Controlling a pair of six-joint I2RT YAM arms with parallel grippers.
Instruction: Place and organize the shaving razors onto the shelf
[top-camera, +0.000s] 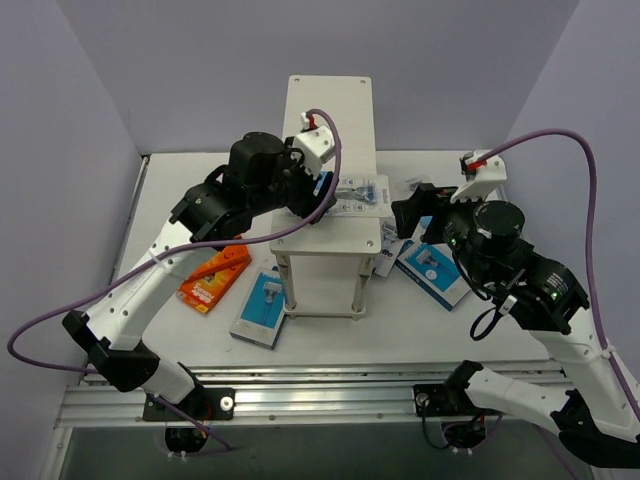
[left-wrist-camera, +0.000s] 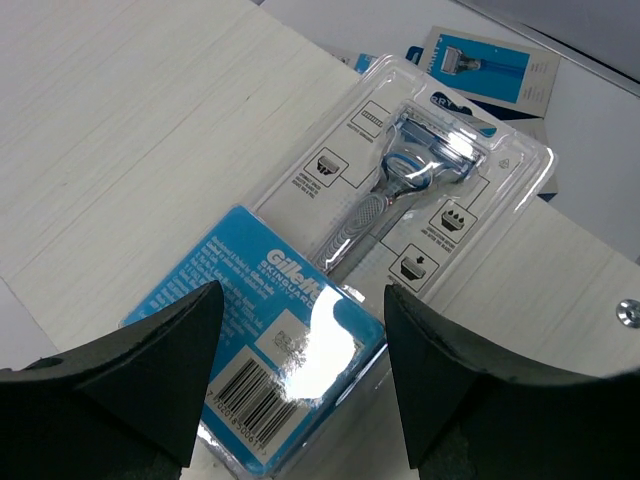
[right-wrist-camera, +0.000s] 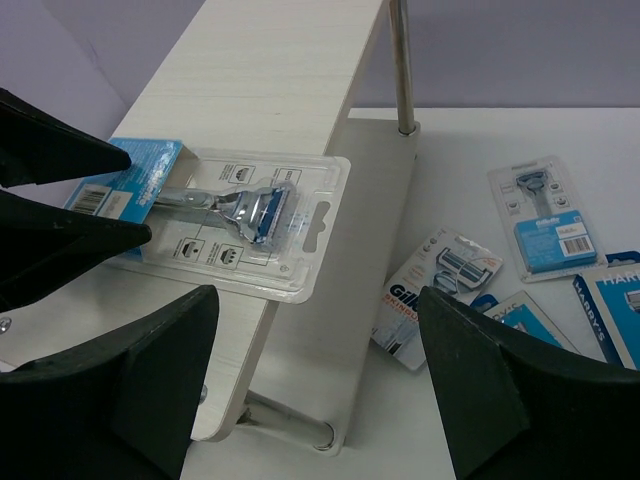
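1. Over the left side of the shelf (left-wrist-camera: 130, 120), my left gripper (left-wrist-camera: 302, 292) straddles the blue card end of a Gillette blister pack (left-wrist-camera: 400, 190). The fingers meet its edges, but they do not pinch it yet.
2. Just right of the shelf, my right gripper (right-wrist-camera: 318, 295) hangs with jaws wide apart and empty, probably leaving the pack room.
3. The pack lies flat on the shelf top, its far corner slightly over the right edge, so I judge it needs squaring.
4. Only the top view shows an orange box (top-camera: 213, 278) and a blue-and-white box (top-camera: 262, 305) left of the shelf. The right wrist view shows more packs (right-wrist-camera: 545, 215) right of it.

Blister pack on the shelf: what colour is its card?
Blue card, clearest in left wrist view.
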